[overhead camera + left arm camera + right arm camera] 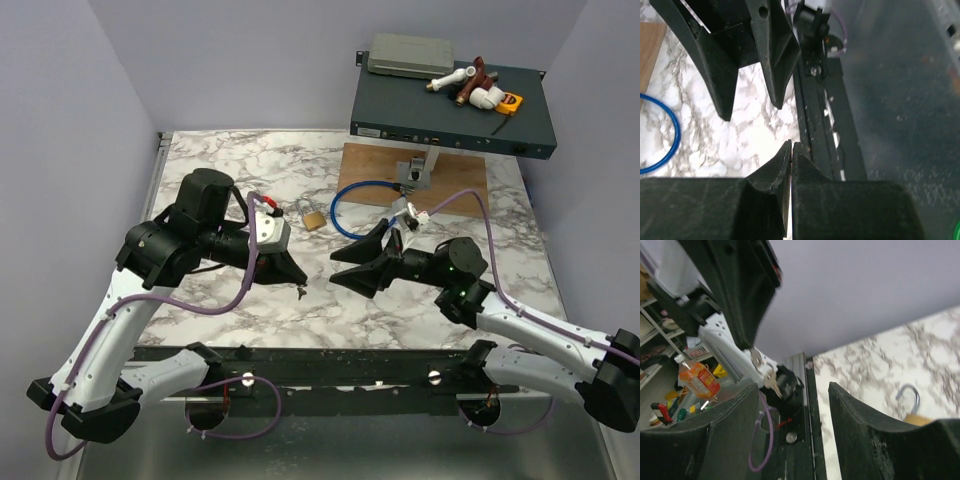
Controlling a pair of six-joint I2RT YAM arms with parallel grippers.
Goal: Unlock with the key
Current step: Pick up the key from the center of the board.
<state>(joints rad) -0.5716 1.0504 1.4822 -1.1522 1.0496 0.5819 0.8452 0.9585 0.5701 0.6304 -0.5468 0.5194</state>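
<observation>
Pinching the key (300, 292), the left hand (300, 278) is closed; the right hand (334, 269), tips facing it nearby, gapes empty.

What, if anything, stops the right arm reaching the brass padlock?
Likely nothing, so probably yes: the right fingers stand open high above the padlock, nothing between; the left fingers, holding the key, sit aside.

Key (300, 292): tiny, slim, silvery-grey metal. It's pinched at the very tip of the left gripper (302, 281), fingers pressed tight together. Hangs down below the tips, over the marble table (220, 160), approx mid-width, nr front edge. Rt wrist view: looks like 2 small keys bunched, can't tell for sure.
</observation>
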